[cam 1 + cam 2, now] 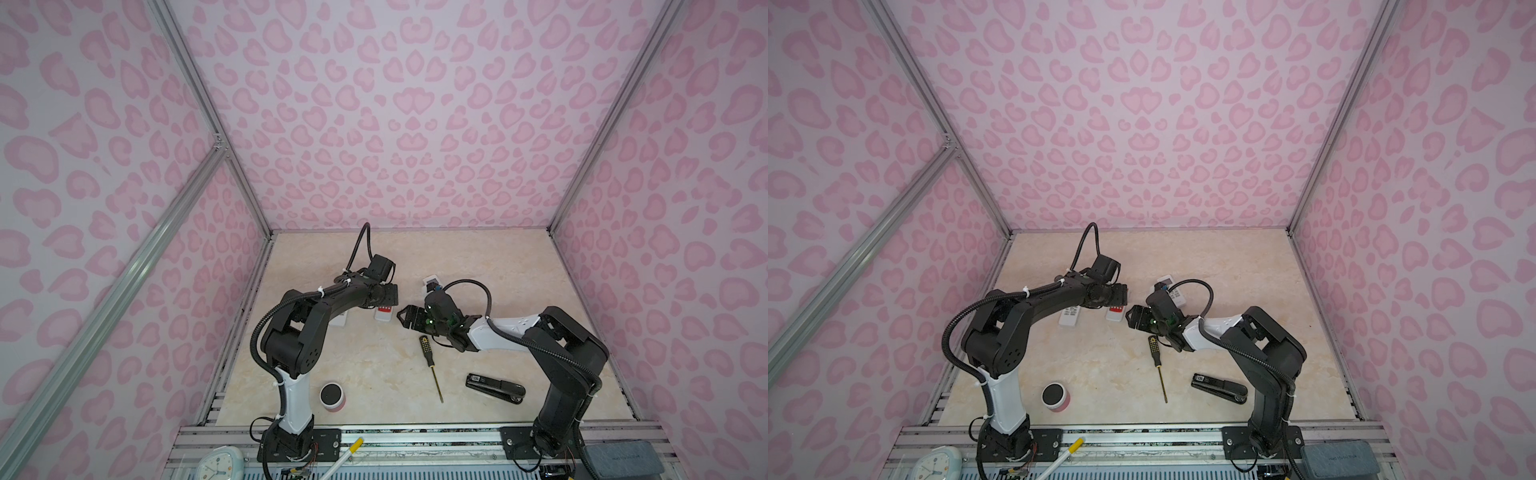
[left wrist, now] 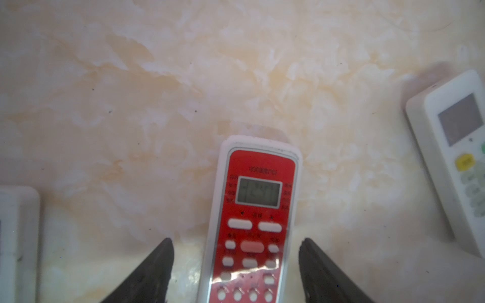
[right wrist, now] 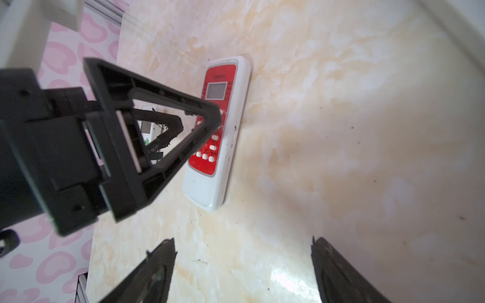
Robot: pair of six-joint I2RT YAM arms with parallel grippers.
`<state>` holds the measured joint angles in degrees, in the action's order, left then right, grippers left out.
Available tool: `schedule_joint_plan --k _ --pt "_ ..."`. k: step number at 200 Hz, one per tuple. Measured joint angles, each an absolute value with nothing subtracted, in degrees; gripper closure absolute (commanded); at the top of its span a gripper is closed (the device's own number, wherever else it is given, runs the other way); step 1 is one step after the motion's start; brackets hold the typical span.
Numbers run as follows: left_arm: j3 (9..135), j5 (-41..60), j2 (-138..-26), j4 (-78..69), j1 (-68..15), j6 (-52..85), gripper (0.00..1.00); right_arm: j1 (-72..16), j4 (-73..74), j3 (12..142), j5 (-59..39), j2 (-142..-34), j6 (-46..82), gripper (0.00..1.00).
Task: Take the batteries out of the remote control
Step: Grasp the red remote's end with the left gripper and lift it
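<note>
The red-faced remote control (image 1: 383, 312) (image 2: 252, 223) is lying flat on the desk (image 1: 478, 257), buttons and screen facing up. Its back is resting against the desk, so the batteries are sitting out of sight and their place cannot be confirmed. The left gripper (image 2: 236, 241) (image 3: 199, 118) is pointing down over the remote's button end. Its jaws are standing wide apart, one on each side of the remote, with desk showing in the gap on both sides; it is holding nothing. The right gripper (image 3: 242, 242) (image 1: 1133, 318) is hovering just beside the same remote, on the side away from the left arm. Its jaws are also standing wide apart, with only bare desk between them. A second white remote (image 1: 1070, 318) is lying near the red-faced one on the left arm's side. A third white remote with a yellow button (image 2: 454, 157) is lying near it on the right arm's side, partly covered by the right arm in both top views. A black-handled screwdriver (image 1: 430, 365) is lying nearer the arm bases than the red-faced remote, with a black stapler (image 1: 494, 386) beyond it.
</note>
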<state>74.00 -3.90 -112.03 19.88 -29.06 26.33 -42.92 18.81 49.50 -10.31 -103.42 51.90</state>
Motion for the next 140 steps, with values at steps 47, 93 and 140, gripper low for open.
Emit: schedule_joint_plan --k 47,93,140 --pt "76.4 -7.2 -115.63 21.67 -30.28 24.01 0.31 -42.85 17.43 50.39 -9.78 -103.59 52.36 0.18" --pt "76.62 -9.04 -115.85 21.85 -30.5 25.12 0.5 -42.65 17.21 50.65 -9.28 -104.22 52.93 0.18" --pt "76.6 -7.25 -114.54 23.09 -30.57 27.42 0.54 -41.74 17.28 50.63 -9.63 -104.22 52.93 0.18"
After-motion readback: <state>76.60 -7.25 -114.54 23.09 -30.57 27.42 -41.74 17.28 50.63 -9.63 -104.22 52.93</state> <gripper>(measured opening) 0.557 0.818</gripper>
